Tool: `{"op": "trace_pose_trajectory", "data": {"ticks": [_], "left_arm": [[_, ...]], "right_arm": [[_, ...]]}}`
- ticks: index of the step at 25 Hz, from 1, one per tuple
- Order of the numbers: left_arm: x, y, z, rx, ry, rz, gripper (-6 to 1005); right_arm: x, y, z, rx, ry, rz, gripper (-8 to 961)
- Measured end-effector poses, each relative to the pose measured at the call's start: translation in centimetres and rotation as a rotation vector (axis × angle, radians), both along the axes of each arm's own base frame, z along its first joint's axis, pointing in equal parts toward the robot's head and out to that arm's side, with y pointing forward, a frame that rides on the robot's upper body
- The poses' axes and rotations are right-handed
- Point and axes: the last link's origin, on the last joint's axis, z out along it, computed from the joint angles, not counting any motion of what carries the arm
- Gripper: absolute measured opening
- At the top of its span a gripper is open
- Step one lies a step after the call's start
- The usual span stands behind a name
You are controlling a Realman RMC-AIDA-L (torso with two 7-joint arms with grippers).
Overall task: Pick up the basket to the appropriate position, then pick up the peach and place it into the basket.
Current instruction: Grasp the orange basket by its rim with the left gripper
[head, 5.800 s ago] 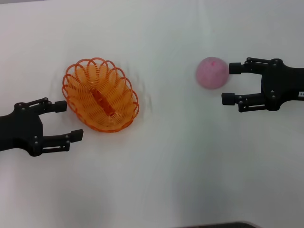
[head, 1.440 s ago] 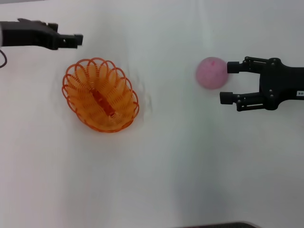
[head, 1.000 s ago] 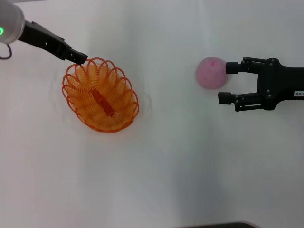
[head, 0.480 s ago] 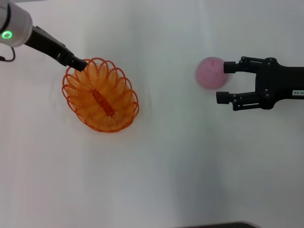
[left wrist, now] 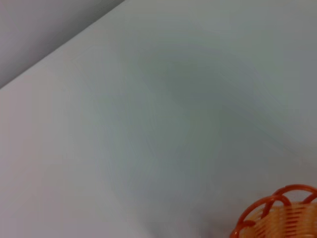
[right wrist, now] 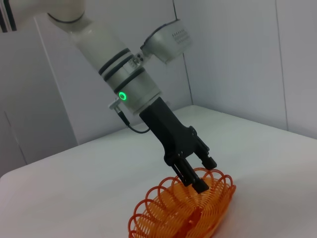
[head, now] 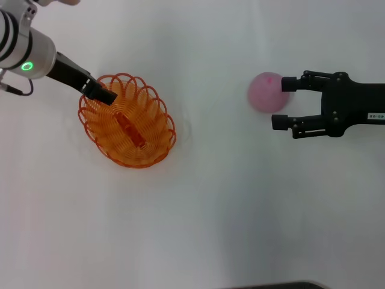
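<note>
The orange wire basket [head: 127, 120] sits left of centre in the head view. My left gripper [head: 105, 94] reaches down from the far left onto its far-left rim. In the right wrist view the left gripper [right wrist: 204, 174] is open: one finger dips inside the basket [right wrist: 183, 215] and the other stays outside the rim. The left wrist view catches only a bit of the basket rim [left wrist: 282, 210]. The pink peach [head: 266, 92] lies on the right. My right gripper [head: 283, 102] is open beside it, its far finger above the peach's right edge.
Everything rests on a plain white table [head: 228, 198]. Nothing else stands on it in the head view. A dark edge shows at the near side of the table [head: 271, 285]. Pale walls stand behind the table in the right wrist view.
My left arm swung from the near left around to the far side and came down onto the basket's rim. My right gripper crept slightly left toward the peach. Basket and peach stayed put.
</note>
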Motion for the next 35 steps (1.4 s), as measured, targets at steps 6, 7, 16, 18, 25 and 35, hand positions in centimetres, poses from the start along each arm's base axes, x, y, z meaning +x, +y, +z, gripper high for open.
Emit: {"op": "trace_pose_trajectory", "data": {"ticks": [6, 7, 16, 18, 25, 35], "left_arm": [[0.0, 0.02, -0.03, 0.0, 0.0, 0.0, 797], [0.05, 0.02, -0.05, -0.001, 0.0, -0.001, 797], [0.07, -0.09, -0.17, -0.017, -0.012, 0.026, 724], [0.13, -0.13, -0.27, -0.027, -0.015, 0.028, 705], [0.36, -0.07, -0.31, -0.033, -0.014, 0.022, 479], [0.57, 0.14, -0.27, -0.026, -0.016, 0.019, 71]], "right_arm": [[-0.04, 0.25, -0.11, 0.001, -0.006, -0.001, 946], [-0.06, 0.26, -0.13, 0.0, -0.008, 0.0, 946], [-0.02, 0.52, -0.25, 0.007, -0.02, -0.004, 946], [0.0, 0.57, -0.27, 0.008, -0.023, -0.005, 946], [-0.14, 0.64, -0.41, 0.002, -0.027, 0.002, 946], [-0.34, 0.82, -0.43, 0.0, -0.027, 0.008, 945]]}}
